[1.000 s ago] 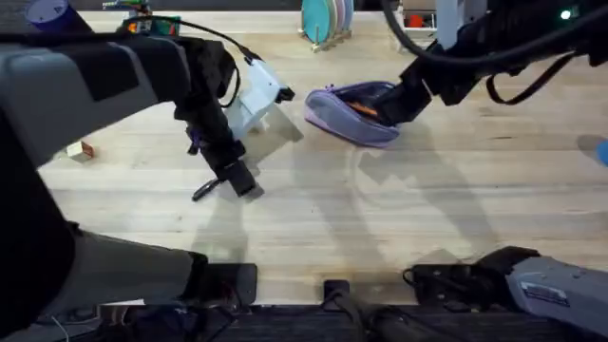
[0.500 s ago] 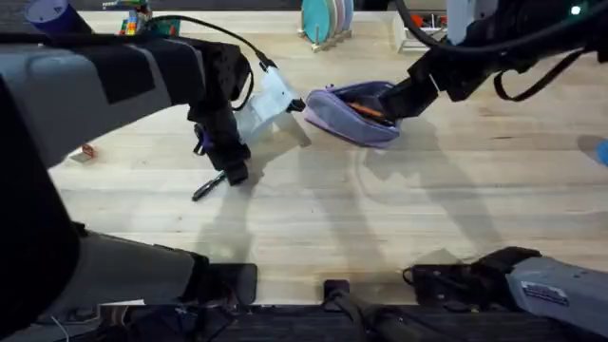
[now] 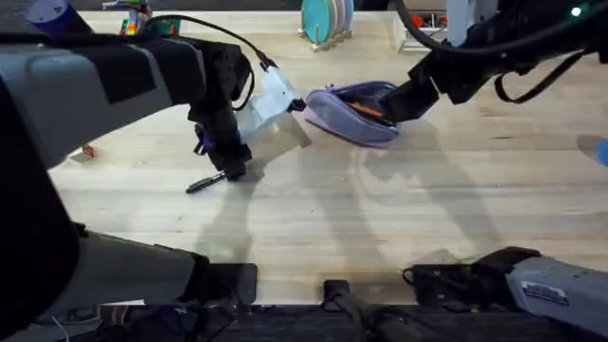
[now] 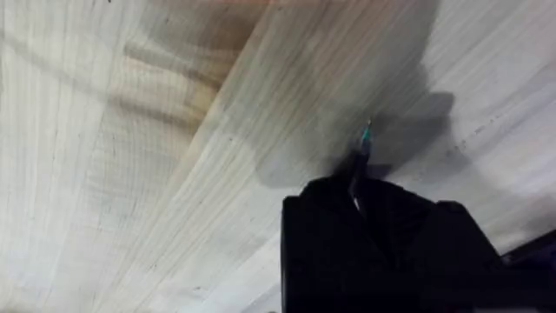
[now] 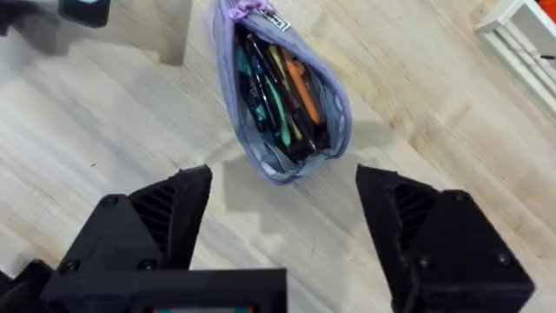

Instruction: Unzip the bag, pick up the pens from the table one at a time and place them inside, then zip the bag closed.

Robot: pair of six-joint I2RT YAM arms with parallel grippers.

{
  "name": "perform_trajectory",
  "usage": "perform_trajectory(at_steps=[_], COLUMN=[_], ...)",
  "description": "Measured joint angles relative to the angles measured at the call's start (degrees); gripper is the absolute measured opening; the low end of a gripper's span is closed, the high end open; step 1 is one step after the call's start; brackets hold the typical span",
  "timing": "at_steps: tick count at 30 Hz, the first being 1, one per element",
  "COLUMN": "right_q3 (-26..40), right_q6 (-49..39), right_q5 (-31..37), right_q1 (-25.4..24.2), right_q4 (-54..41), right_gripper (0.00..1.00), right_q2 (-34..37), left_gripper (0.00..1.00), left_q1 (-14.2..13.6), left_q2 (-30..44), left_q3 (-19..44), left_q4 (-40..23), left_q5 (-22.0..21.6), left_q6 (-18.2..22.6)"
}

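Note:
The lavender bag [image 3: 350,112] lies on the table [image 3: 380,218] at the back centre. Its zipper is open, and several coloured pens show inside the bag [image 5: 280,96]. My right gripper [image 3: 407,99] hangs just right of the bag, and the right gripper [image 5: 282,230] is open with nothing between its fingers [image 5: 165,213]. Left of centre, my left gripper [image 3: 229,167] is shut on a slim black pen [image 3: 203,181], which sticks out to the left low over the wood. The pen's green-marked tip [image 4: 363,141] pokes out past the left arm's black fingers [image 4: 347,226].
A stand of teal plates [image 3: 325,19] and a white rack [image 3: 418,27] stand along the back edge. The white rack [image 5: 521,35] also appears beyond the bag. A small block [image 3: 87,150] lies at the left, and a blue object [image 3: 598,147] is at the right edge.
My left gripper shut on the black pen, and the pen swung slightly. The right gripper drew back a little from the bag.

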Motion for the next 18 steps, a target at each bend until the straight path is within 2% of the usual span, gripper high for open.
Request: perform_trajectory(at_steps=[5, 10, 16, 18], right_q3=[0.0, 0.0, 0.02, 0.02], right_q6=[0.87, 2.56, 3.22, 3.35], right_q5=[-0.05, -0.07, -0.07, -0.07], right_q1=[0.0, 0.0, 0.0, 0.0], right_q4=[0.09, 0.02, -0.19, -0.34], right_gripper=[0.997, 0.996, 0.996, 0.998], right_q2=[-1.11, -6.35, -11.92, -12.57], left_gripper=[0.04, 0.04, 0.042, 0.042], left_q1=[0.0, 0.0, 0.0, 0.0], left_q2=[0.0, 0.33, 3.01, 4.01], left_q3=[0.0, 0.59, 3.64, 5.25], left_q4=[0.0, -0.63, -3.14, -3.38], left_q5=[-0.02, 0.0, 0.28, 1.56], left_q6=[-0.24, -1.53, -1.94, -1.95])
